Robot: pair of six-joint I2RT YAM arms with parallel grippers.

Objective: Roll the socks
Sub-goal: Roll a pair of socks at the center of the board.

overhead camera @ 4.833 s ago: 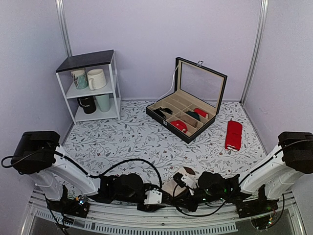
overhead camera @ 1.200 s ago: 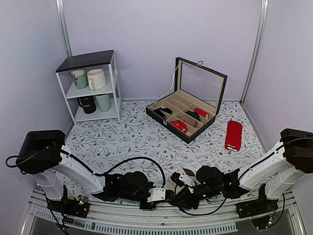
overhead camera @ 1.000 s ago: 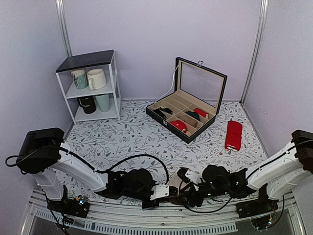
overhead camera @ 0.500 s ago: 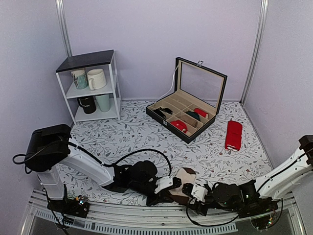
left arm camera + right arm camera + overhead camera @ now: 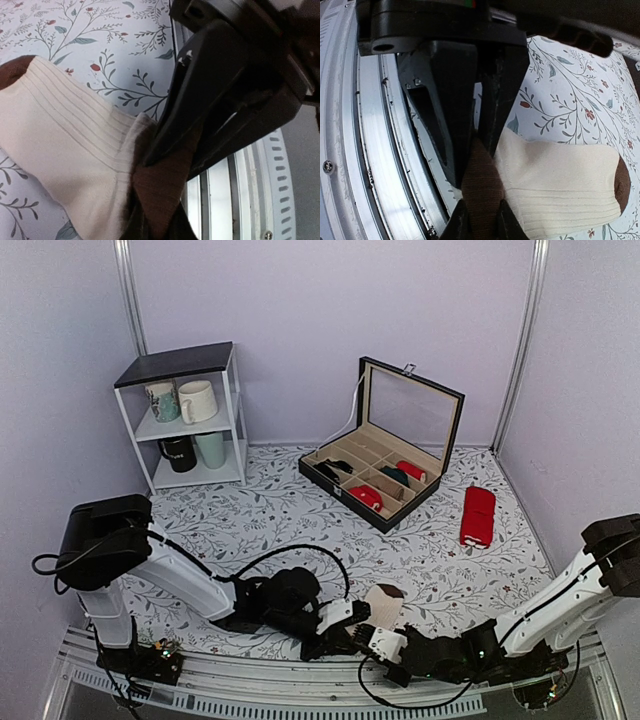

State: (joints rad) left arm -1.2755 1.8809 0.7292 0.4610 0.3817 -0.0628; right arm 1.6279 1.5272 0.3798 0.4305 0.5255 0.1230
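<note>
The socks (image 5: 383, 601) lie near the table's front edge as a cream band with a dark brown toe pointing away from the arms. In the left wrist view the ribbed cream fabric (image 5: 65, 135) runs to a brown end pinched in my left gripper (image 5: 157, 220), which is shut on it. In the right wrist view the same brown end sits between the fingers of my right gripper (image 5: 481, 212), also shut on it, with the cream sock (image 5: 555, 185) stretching away. From above, the left gripper (image 5: 350, 632) and right gripper (image 5: 380, 642) meet nose to nose at the socks' near end.
The metal rail (image 5: 300, 695) of the table's front edge runs right beside both grippers. An open compartment box (image 5: 385, 475) with small rolled bundles stands at the back. A plain red pair (image 5: 478, 515) lies right. A white shelf (image 5: 190, 420) of mugs stands back left.
My right arm has stayed at the front edge and its gripper is closed on the socks' brown end. The left gripper has shifted right and closed on the socks.
</note>
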